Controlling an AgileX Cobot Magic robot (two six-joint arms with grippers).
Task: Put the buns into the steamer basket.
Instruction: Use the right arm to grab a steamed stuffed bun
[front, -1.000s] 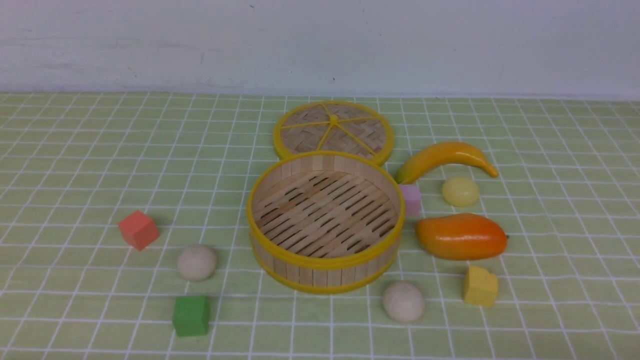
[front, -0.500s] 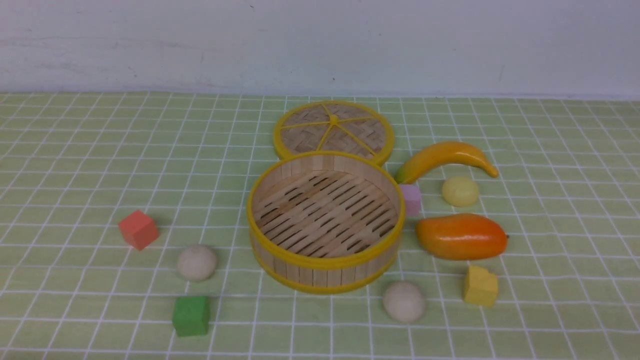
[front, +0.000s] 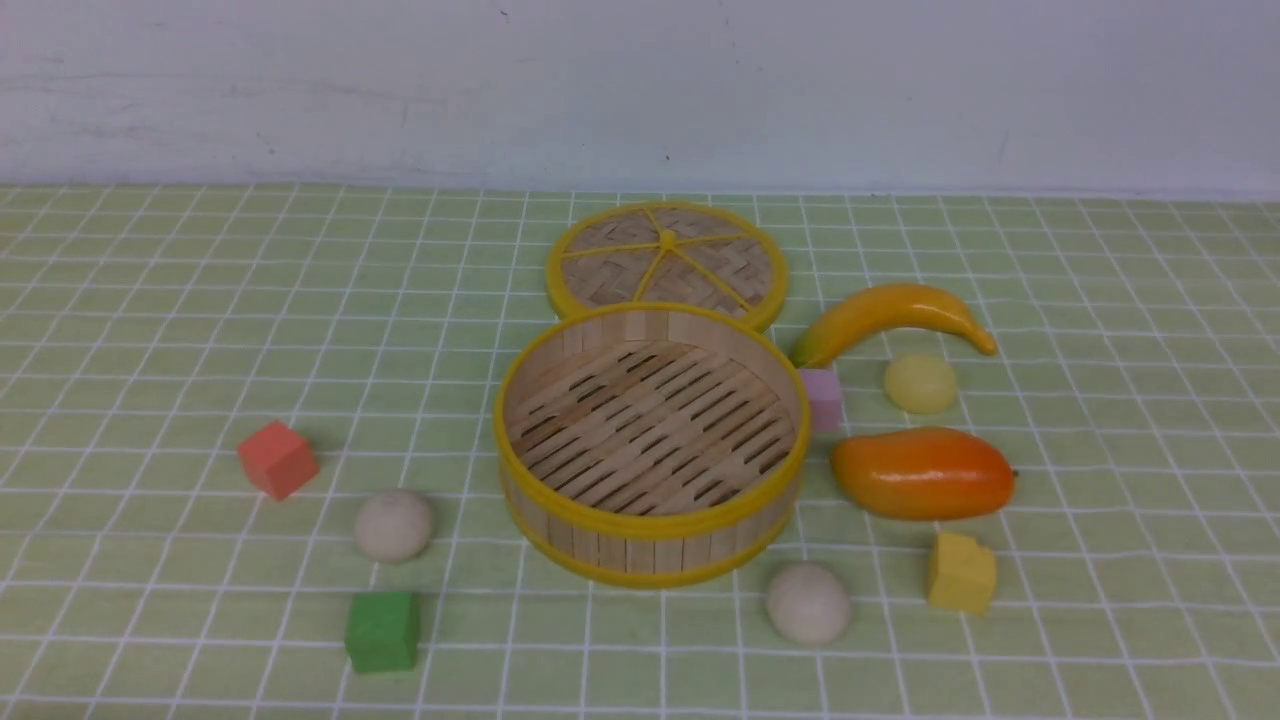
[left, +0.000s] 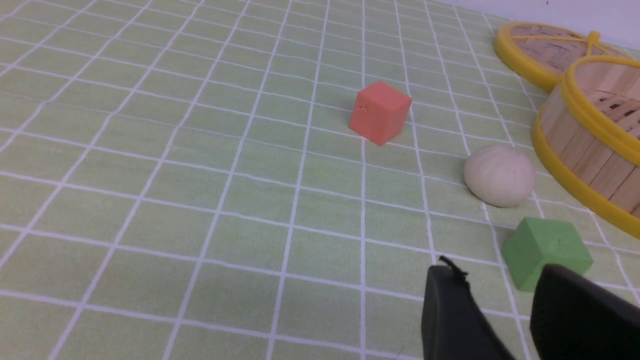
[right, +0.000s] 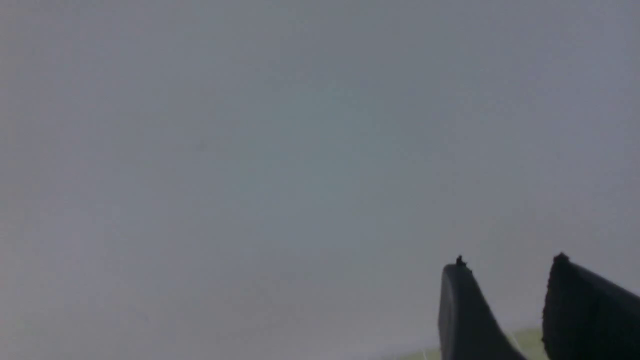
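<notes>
**A:** Anyone checking where the buns are sitting right now?

**B:** Yep, all three are lying on the table (front: 150, 300), outside the basket (front: 645, 548). The basket is sitting mid-frame, with the lid (front: 667, 262) lying flat just behind it. The left bun (front: 394, 524) is resting lower left of the basket, between the red cube (front: 277, 459) and the green cube (front: 382, 631). The front bun (front: 808, 602) is sitting lower right, near the basket's wall but not touching it. The yellow bun (front: 921, 383) is lying right of centre, just under the banana (front: 890, 318) and above the mango (front: 922, 473).

**A:** And the pincers?

**B:** Neither is showing in the front view. In its own wrist view, the left pincer (left: 495, 275) is hanging low over the table near the green cube, with its jaws parted by a fair gap and gripping nothing. The right pincer (right: 509, 261) is facing a blank grey wall (right: 250, 150), with its jaws parted about the same and nothing between them.
</notes>
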